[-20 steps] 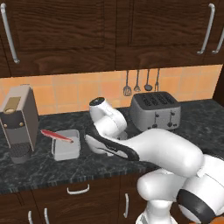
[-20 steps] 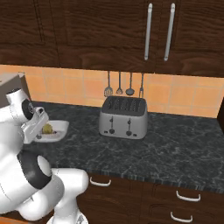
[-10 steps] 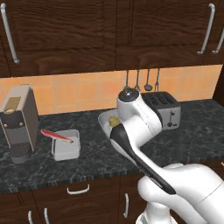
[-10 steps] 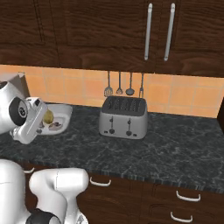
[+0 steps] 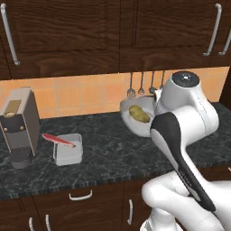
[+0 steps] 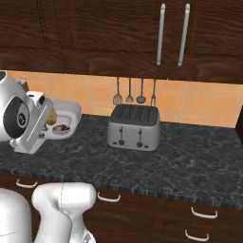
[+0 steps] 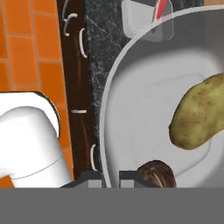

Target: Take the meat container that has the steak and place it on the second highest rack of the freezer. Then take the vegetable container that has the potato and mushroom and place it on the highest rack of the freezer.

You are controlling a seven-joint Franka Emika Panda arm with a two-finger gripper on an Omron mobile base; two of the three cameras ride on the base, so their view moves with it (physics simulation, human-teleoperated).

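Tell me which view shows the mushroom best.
The hand view: the mushroom lies close up at the bowl's near rim, beside the potato, though cut off at the bottom. The right base view shows it small and dark in the bowl. In the left base view I cannot make it out.

mushroom [image 7: 154, 174] cut by bottom band, potato [image 7: 199, 113] clipped right

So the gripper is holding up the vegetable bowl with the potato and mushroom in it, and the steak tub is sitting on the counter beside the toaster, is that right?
Not quite. The steak tub sits on the counter beside the coffee machine, not the toaster, as the left base view shows. The rest holds: the gripper is shut on the rim of the vegetable bowl, lifted, with the potato and mushroom inside.
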